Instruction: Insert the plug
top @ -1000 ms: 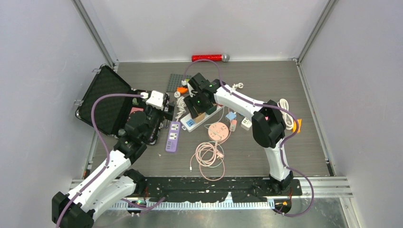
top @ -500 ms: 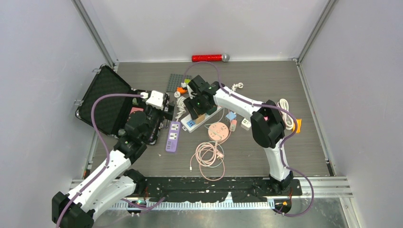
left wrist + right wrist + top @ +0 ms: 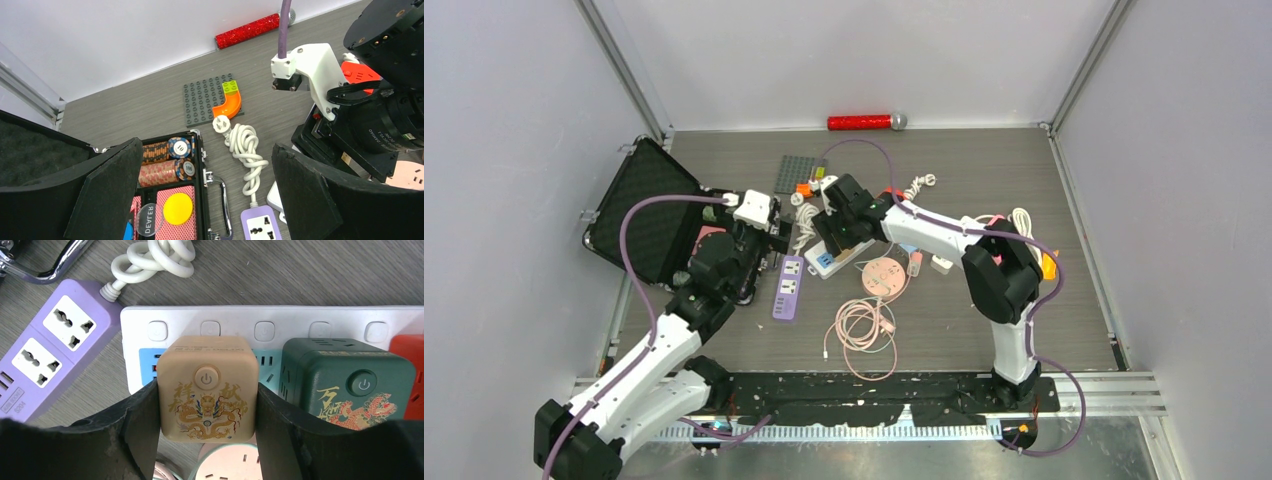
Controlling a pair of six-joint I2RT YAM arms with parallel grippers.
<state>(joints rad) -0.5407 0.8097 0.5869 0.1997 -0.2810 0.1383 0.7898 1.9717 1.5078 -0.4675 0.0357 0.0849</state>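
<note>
**Left arm.** The left claw (image 3: 207, 195) hangs released, fingers wide apart, above the chip case (image 3: 199, 155) at the left of the counter (image 3: 924, 330). It holds nothing. A purple power strip (image 3: 55, 350) lies just to the right of the case.

**Right arm.** The right claw (image 3: 208, 415) is clenched on the tan cube plug (image 3: 207, 385), one finger on each side face. The plug's button face points up at the wrist camera, so its prongs point away, down toward the white power strip (image 3: 310, 322). The strip's long axis runs across the wrist view, at right angles to the insertion direction. The plug stands over the blue socket section, just left of a green cube (image 3: 345, 375) already standing on the strip. The right arm is the nearer arm. The prongs are hidden, so seating depth cannot be confirmed; the plug appears low on the strip.

**Change.** Compared with one second ago, the right wrist sits lower over the strip and its elbow lies further right. The left arm matches its earlier pose.
</note>
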